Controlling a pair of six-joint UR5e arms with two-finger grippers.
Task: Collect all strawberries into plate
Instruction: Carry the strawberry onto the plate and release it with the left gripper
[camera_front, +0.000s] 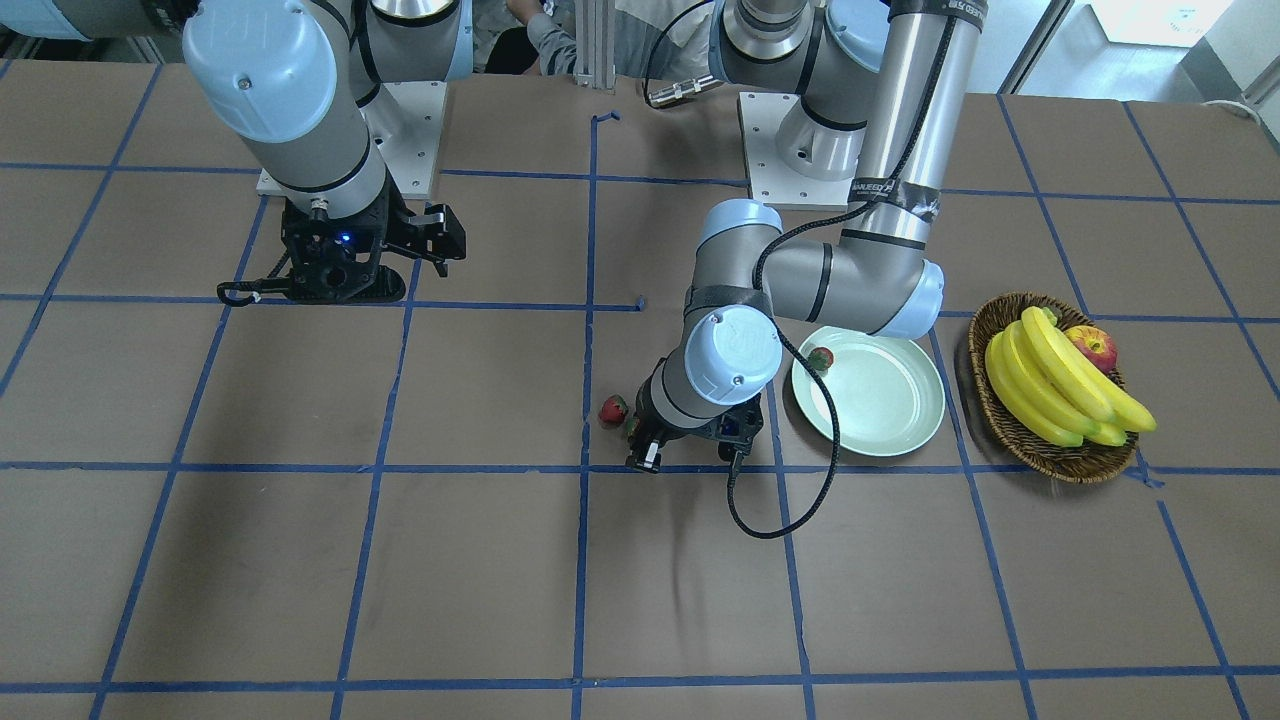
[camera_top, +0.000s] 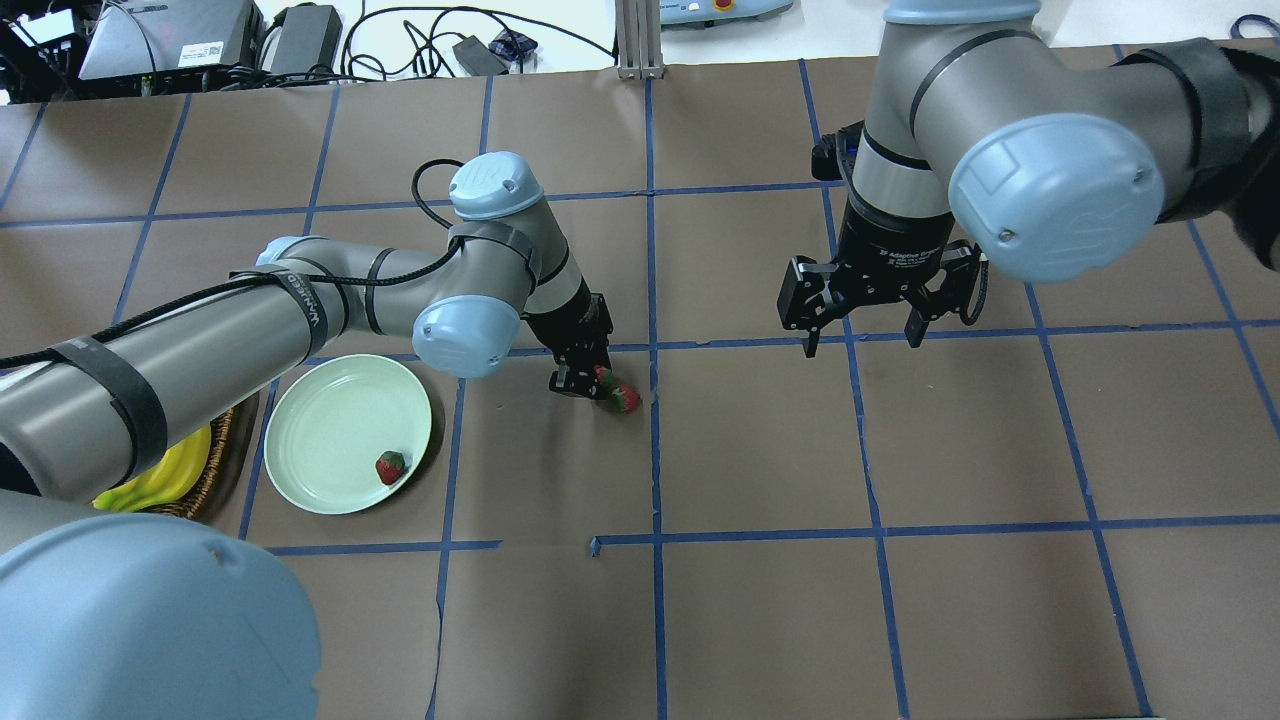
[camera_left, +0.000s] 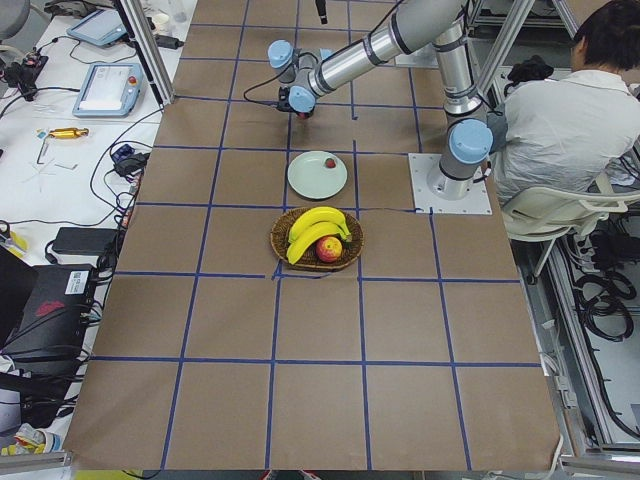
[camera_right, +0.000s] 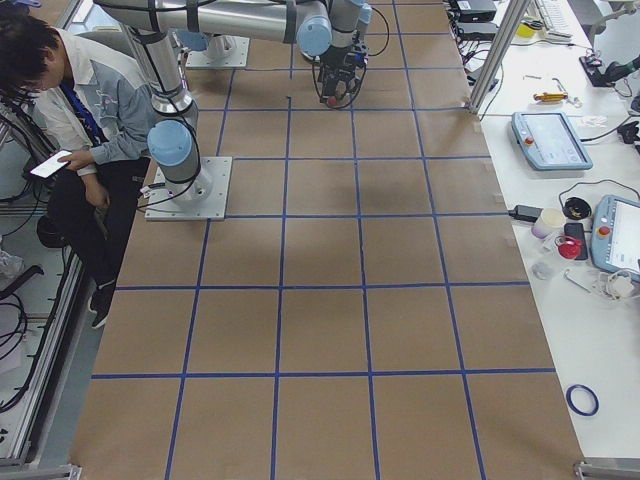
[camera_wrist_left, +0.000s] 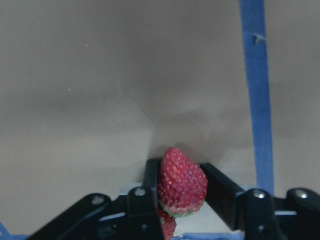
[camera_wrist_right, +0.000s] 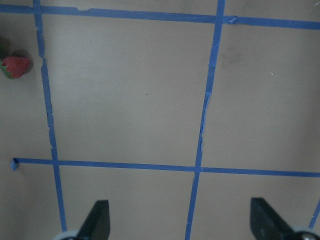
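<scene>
Basket (camera_front: 1062, 464), brown woven wicker, farthest out on robot's left: yellow bananas (camera_front: 1050, 385) and red-yellow apple (camera_front: 1092, 346) inside. Just beside it, round pale mint-green plate (camera_top: 325, 415) holds one small red strawberry (camera_top: 391, 466) near rim. Further in, left gripper (camera_top: 590, 382) low over brown paper table (camera_top: 760, 450), fingers closed against sides of second strawberry (camera_wrist_left: 182, 181). Third strawberry (camera_top: 626, 399) on table just beside it. Right gripper (camera_top: 862, 342) well apart, above table, jaws spread wide, empty.

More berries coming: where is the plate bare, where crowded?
The plate is bare at its centre and toward the basket; the plated strawberry sits at its robot-side rim. Crowded at the left gripper: gripped strawberry, loose strawberry.
</scene>
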